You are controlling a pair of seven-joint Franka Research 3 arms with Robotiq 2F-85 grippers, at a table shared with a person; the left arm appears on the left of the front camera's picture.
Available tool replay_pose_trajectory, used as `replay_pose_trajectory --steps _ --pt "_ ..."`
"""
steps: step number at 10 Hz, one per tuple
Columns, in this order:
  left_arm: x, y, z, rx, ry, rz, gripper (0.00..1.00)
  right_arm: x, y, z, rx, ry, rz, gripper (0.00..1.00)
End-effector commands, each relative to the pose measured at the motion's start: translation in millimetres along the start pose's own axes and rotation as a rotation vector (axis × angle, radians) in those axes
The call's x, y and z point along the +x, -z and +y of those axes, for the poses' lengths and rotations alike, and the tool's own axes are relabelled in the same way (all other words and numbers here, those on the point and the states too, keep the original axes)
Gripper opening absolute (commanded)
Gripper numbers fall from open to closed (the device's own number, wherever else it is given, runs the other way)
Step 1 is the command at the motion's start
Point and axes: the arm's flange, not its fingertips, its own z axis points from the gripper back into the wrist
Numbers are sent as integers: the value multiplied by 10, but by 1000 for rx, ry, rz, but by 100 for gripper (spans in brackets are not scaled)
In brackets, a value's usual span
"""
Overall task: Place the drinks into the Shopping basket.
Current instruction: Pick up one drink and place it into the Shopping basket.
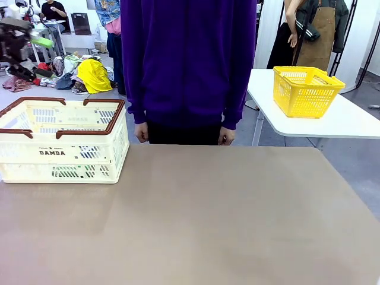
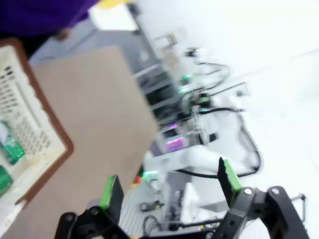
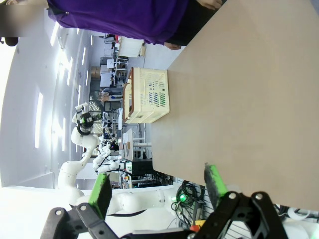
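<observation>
Here, green drink cans (image 2: 11,149) inside Shopping basket (image 2: 47,124), left tool (image 2: 167,186) spread apart above, empty

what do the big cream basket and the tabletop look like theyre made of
Shopping basket: looks like moulded plastic, cream with a dark brown rim; its walls are perforated with slots. Table: smooth matte grey-brown surface, probably laminate or a mat; it shows no grain or glare.
</observation>
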Motion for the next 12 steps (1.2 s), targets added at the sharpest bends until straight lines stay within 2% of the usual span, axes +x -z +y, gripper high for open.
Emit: replay_pose_trajectory --steps 1,3,5,6,7,8,12 --pt "-275 -186 261 -195 0 -14 100 20 7 5 27 -28 -9 100" --pt "-424 -318 490 -285 -22 2 100 20 7 5 27 -28 -9 100" --pt "-579 -335 783 -325 -64 2 100 20 7 5 27 -28 -9 100" --pt "-635 -319 891 -272 -100 -17 100 20 7 5 27 -28 -9 100" --pt "-648 -273 949 -217 -125 40 100 20 7 5 27 -28 -9 100" --pt "-589 -333 859 -300 -95 -2 100 20 7 5 27 -28 -9 100" --pt "-589 -333 859 -300 -95 -2 100 20 7 5 27 -28 -9 100"
